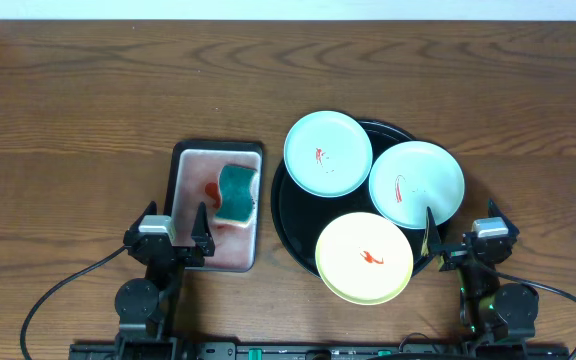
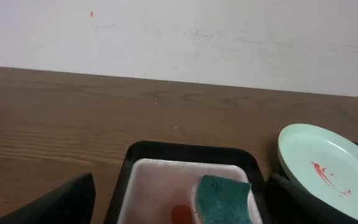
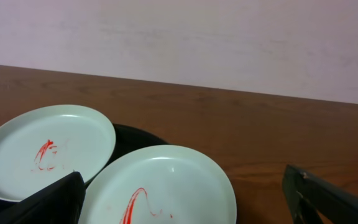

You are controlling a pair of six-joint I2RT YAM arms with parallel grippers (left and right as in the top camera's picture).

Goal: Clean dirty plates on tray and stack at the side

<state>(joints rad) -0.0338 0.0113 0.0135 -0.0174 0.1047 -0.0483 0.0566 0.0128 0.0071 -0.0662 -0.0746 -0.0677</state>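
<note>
Tray [image 1: 290,220]: three plates [image 1: 328,152] are covering most of it.
Sponge [image 2: 224,200]: frame edge is cropping it at 6 o'clock.
Mint plate [image 2: 328,174]: is running off-frame at 3 o'clock.
Nearer mint plate [image 3: 166,186]: is running off-frame at 6 o'clock.

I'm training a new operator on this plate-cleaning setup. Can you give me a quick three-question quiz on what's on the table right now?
1. How many plates sit on the round black tray?
2. True or false: the yellow plate is clean.
3. Where does the green sponge lie? A) on the round black tray B) in the rectangular tray C) on the tabletop

Key: 1) three. 2) false, it bears a red smear. 3) B.
</note>
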